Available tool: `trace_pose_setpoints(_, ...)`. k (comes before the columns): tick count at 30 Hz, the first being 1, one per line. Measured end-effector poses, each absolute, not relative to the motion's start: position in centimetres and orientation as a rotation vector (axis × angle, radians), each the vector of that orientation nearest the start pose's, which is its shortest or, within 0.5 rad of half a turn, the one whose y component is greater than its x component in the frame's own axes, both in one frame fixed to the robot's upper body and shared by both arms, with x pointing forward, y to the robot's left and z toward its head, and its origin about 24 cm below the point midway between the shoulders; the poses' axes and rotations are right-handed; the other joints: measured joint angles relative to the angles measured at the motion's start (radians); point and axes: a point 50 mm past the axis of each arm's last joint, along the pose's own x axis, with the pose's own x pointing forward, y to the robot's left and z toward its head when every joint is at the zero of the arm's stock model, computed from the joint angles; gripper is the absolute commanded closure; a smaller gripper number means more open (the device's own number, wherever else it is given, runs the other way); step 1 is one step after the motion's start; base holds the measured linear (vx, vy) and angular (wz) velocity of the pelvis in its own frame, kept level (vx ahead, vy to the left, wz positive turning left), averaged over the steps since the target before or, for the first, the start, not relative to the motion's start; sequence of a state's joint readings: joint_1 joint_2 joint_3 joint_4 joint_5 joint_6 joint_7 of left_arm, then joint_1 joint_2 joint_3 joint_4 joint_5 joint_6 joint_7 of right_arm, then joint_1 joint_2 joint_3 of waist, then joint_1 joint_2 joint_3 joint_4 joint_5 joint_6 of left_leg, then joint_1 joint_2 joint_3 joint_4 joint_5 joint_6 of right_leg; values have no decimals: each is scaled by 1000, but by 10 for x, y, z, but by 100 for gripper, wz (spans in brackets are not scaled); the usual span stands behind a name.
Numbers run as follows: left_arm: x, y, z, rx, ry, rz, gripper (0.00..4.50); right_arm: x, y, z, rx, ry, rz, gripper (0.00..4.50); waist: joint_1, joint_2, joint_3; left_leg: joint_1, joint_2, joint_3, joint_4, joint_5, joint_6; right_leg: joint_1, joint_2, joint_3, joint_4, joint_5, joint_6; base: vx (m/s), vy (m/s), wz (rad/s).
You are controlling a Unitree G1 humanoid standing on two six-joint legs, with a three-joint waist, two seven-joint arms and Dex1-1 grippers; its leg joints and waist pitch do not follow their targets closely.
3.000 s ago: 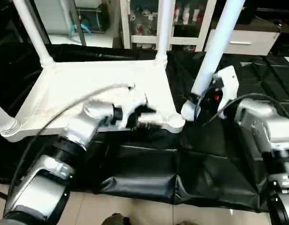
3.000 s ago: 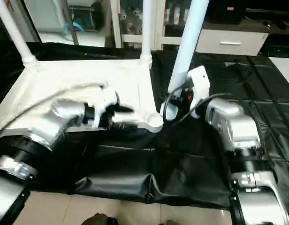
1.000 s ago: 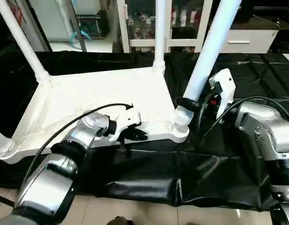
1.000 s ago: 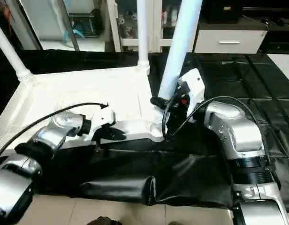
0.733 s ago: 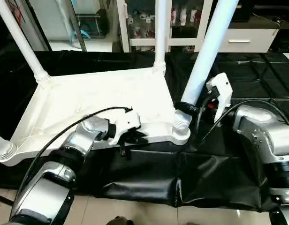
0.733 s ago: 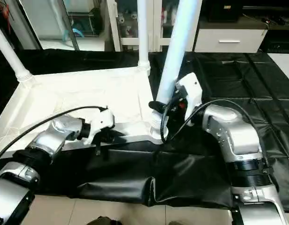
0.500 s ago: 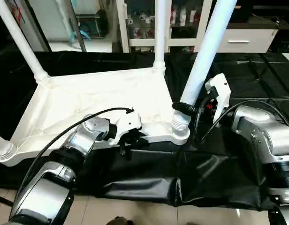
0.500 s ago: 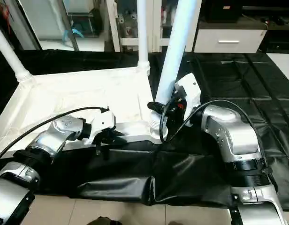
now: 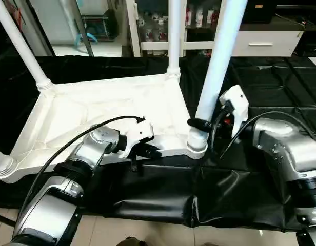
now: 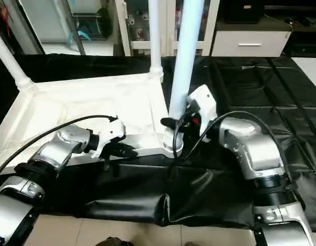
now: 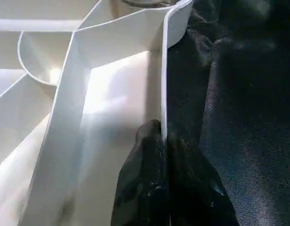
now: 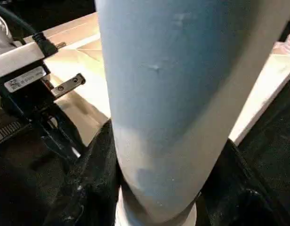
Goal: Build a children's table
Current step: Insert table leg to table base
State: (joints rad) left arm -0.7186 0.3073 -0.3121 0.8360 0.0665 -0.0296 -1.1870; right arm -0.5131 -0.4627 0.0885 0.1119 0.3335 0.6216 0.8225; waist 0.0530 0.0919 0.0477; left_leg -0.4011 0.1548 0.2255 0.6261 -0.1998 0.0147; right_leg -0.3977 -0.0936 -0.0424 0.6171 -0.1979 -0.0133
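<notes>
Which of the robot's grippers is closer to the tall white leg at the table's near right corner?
Right. The right gripper clasps that white tube leg; the left gripper pinches the white plastic tabletop rim, leftward.

Work surface: a black cover (image 9: 163, 189) is spread in creases and folds, its near edge hanging over a pale tiled floor (image 9: 147, 233).
Background, centre: a white shelving unit (image 9: 147, 25) is stocked with small items.
Background, right: a white drawer cabinet (image 9: 271, 43) is fitted with a bar handle.

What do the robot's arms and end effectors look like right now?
Both forearms are silver metal with black joint rings. Each wrist carries a white housing; a black cable loops along each arm. The left end effector and right end effector have black fingers.
</notes>
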Motion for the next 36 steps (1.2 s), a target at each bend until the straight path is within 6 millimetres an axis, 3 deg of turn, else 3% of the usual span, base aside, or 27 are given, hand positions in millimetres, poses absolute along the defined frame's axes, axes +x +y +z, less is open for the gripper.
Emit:
trace_pose_setpoints(15, 332, 122, 47, 445, 470, -1349, 450, 322, -155, 117, -119, 345, 943, 265, -5, -7, -4, 1, 0, 0, -1, 0, 0, 1, 0, 0, -2, 0, 0, 0, 0, 0)
trace_pose_setpoints(28, 331, 120, 47, 446, 471, -1354, 450, 317, -164, 117, -136, 405, 960, 265, 2, -10, -8, 1, 0, 0, -4, 0, 0, 1, 0, -1, -4, 0, 0, 0, 0, 0)
trace_pose_setpoints(36, 331, 122, 47, 447, 476, -1351, 450, 324, -164, 110, -22, 411, 923, 265, -2, -11, -9, 1, 0, 1, -4, 0, 0, 1, 0, 0, -4, 0, 0, 0, 0, 0)
